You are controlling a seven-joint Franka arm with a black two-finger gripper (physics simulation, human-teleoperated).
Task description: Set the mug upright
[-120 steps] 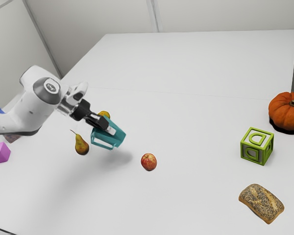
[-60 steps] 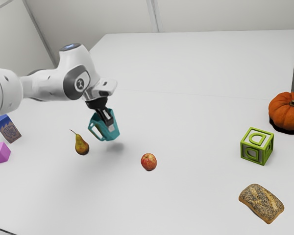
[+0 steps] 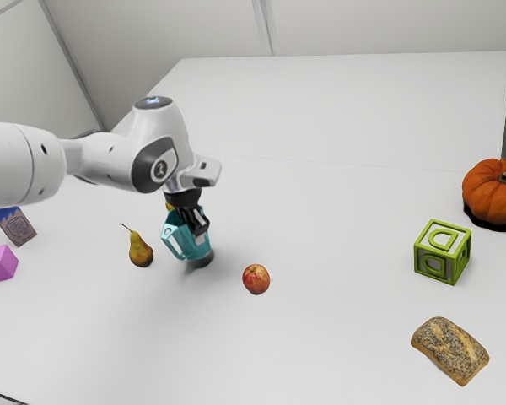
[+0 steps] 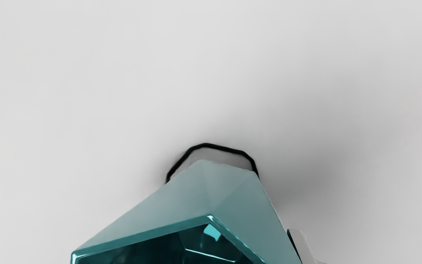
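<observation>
In the exterior view my gripper (image 3: 198, 223) points down, shut on the teal mug (image 3: 180, 237) at its side. The mug stands nearly upright with a slight tilt, its opening up and its handle toward the exterior view's left. A dark shadow lies right at its base; whether the base touches the table I cannot tell. From the wrist view, I look partly into the mug (image 4: 211, 190), with a dark outline on the table around its bottom. One finger (image 4: 302, 244) of my gripper shows against the mug's outer wall; the other is hidden.
A pear (image 3: 140, 250) lies beside the mug toward the exterior view's left, an apple (image 3: 255, 278) toward its right. A yellow fruit (image 3: 169, 206) is partly hidden behind the hand. Farther off are a pink cube (image 3: 0, 264), a carton (image 3: 15, 225), a green block (image 3: 442, 251), bread (image 3: 450, 349) and a pumpkin (image 3: 499, 192).
My hand has swung from a slanted pose to pointing down, then moved lower and toward the exterior view's right. The held mug has turned more upright and come down close to the table.
</observation>
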